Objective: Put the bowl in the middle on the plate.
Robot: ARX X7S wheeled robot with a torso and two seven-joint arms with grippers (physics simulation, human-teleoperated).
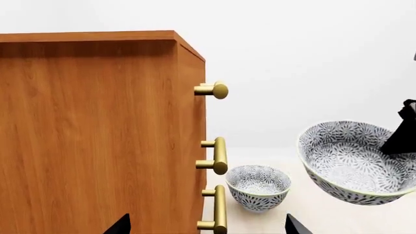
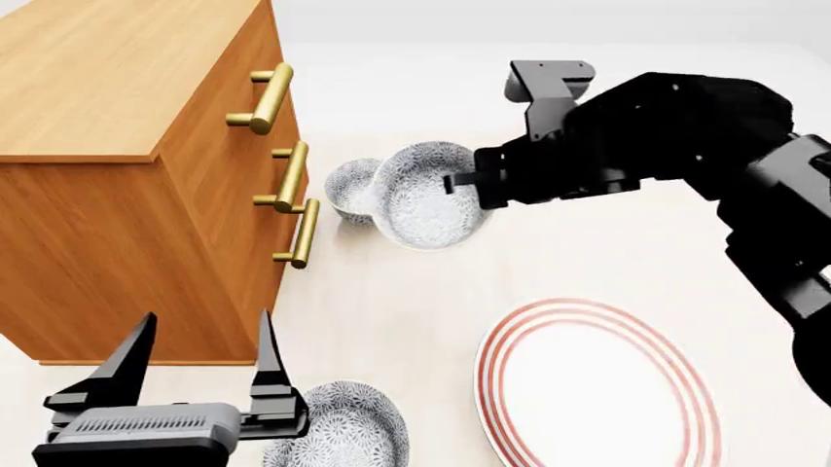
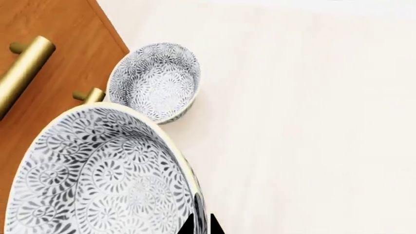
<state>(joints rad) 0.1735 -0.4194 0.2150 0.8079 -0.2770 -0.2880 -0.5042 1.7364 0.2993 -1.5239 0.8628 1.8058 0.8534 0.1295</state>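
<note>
The speckled bowl (image 2: pixel 422 199) hangs tilted above the tabletop, and my right gripper (image 2: pixel 468 182) is shut on its rim. The right wrist view shows the bowl (image 3: pixel 97 180) close up, its rim pinched between the right gripper (image 3: pixel 200 226) fingers. In the left wrist view the same bowl (image 1: pixel 357 163) floats clear of the surface. The red-ringed plate (image 2: pixel 597 389) lies flat at the front right, below and nearer than the bowl. My left gripper (image 2: pixel 201 341) stands open and empty at the front left, beside the cabinet; its fingertips frame the left wrist view around (image 1: pixel 206 226).
A wooden drawer cabinet (image 2: pixel 117 146) with brass handles (image 2: pixel 267 97) fills the left side. A second speckled bowl (image 2: pixel 348 187) sits on the table just behind the lifted one, close to the handles. A third bowl (image 2: pixel 344 438) rests by the left gripper.
</note>
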